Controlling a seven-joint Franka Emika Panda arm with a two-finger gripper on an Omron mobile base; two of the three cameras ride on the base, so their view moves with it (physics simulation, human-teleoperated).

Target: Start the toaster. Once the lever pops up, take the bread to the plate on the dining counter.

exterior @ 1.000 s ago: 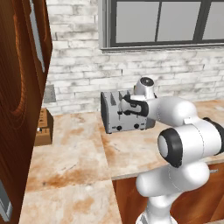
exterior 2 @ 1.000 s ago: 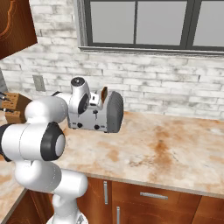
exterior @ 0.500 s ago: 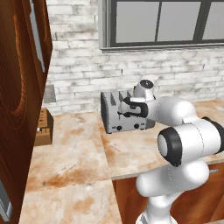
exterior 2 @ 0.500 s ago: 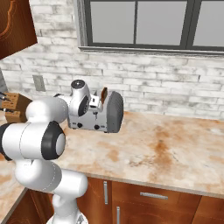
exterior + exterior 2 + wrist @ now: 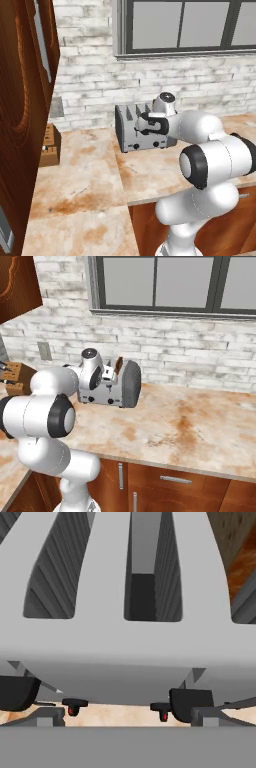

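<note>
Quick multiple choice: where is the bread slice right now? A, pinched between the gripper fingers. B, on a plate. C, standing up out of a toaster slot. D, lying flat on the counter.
C: in the right base view the brown bread sticks up from the top of the toaster, while the open gripper sits at the toaster's front, holding nothing.

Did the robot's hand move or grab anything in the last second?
Hardly anything changed. The gripper stays at the front of the toaster with its jaws open, holding nothing; at most it crept slightly. The bread still sticks up from a slot at the toaster's end, and the wooden block still sits on the counter where it was.
</note>
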